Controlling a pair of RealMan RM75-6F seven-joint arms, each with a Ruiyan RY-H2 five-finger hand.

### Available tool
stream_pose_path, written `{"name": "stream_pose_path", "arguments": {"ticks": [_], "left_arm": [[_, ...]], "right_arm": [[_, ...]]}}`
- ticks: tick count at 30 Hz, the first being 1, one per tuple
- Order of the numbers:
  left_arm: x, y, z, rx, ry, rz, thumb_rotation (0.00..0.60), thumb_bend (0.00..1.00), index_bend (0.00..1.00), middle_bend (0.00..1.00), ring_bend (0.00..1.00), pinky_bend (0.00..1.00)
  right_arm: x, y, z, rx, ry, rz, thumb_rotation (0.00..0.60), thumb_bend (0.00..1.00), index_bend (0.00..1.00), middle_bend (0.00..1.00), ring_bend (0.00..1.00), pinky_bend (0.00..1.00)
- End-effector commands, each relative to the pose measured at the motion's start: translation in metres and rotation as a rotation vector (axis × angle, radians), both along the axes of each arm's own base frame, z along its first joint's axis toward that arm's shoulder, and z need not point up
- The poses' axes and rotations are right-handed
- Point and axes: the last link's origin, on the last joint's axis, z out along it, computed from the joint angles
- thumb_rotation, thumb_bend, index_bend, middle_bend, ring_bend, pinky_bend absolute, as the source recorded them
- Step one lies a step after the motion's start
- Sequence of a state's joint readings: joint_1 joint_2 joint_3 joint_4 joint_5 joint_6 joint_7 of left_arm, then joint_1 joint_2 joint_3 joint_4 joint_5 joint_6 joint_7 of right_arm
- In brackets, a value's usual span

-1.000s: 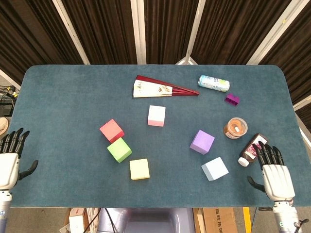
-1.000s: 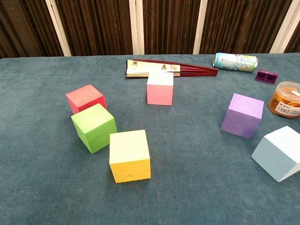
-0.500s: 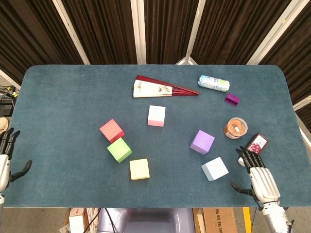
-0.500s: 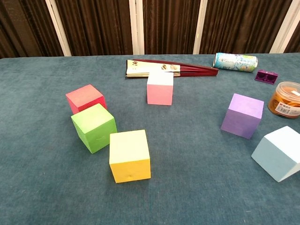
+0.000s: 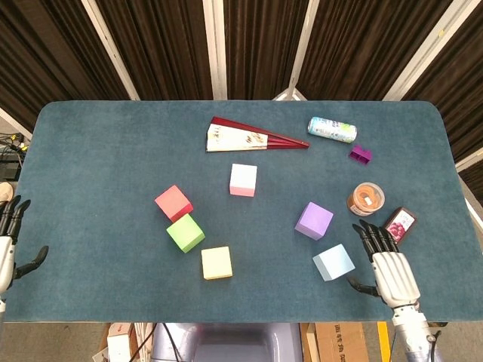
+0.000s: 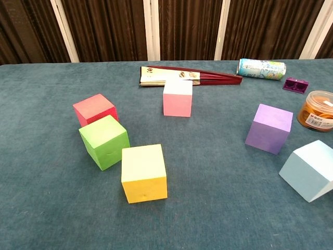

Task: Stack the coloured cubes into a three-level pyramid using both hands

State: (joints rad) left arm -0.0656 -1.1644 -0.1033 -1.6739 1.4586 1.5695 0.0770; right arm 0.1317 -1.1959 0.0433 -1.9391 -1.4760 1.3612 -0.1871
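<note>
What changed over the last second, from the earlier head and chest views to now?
The right hand, open and holding nothing, slid leftward toward the light blue cube, covering the capped end of the small bottle. The left hand, also open, drew back toward the table's left edge. All six cubes, the fan, can and jar stayed put.

The head view looks steeply down from high on the whole surface (image 5: pixel 90 143). The chest view sits low and close, facing across. Both share the cubes (image 5: pixel 244 179) and fan (image 5: pixel 253 138).
</note>
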Motion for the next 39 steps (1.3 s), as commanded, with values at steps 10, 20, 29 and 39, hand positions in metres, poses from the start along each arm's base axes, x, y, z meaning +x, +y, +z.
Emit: {"name": "stream_pose_path", "arguments": {"ticks": [10, 20, 29, 39], "left_arm": [[0.001, 0.000, -0.003, -0.001, 0.013, 0.003, 0.600, 0.36, 0.04, 0.00, 0.00, 0.00], [-0.001, 0.002, -0.001, -0.002, 0.003, 0.014, 0.600, 0.36, 0.04, 0.00, 0.00, 0.00], [-0.002, 0.004, -0.002, -0.011, 0.002, 0.019, 0.600, 0.36, 0.04, 0.00, 0.00, 0.00], [-0.003, 0.005, -0.001, -0.008, 0.002, 0.027, 0.600, 0.36, 0.04, 0.00, 0.00, 0.00]], "right_arm": [[0.041, -0.037, -0.035, 0.119, -0.089, -0.095, 0.600, 0.23, 0.09, 0.03, 0.04, 0.00], [0.055, -0.082, -0.058, 0.148, -0.010, -0.203, 0.600, 0.24, 0.09, 0.03, 0.03, 0.00], [0.055, -0.109, -0.066, 0.114, 0.028, -0.294, 0.600, 0.23, 0.09, 0.03, 0.03, 0.00], [0.054, -0.123, -0.074, 0.100, 0.063, -0.335, 0.600, 0.23, 0.16, 0.19, 0.04, 0.00]]}}
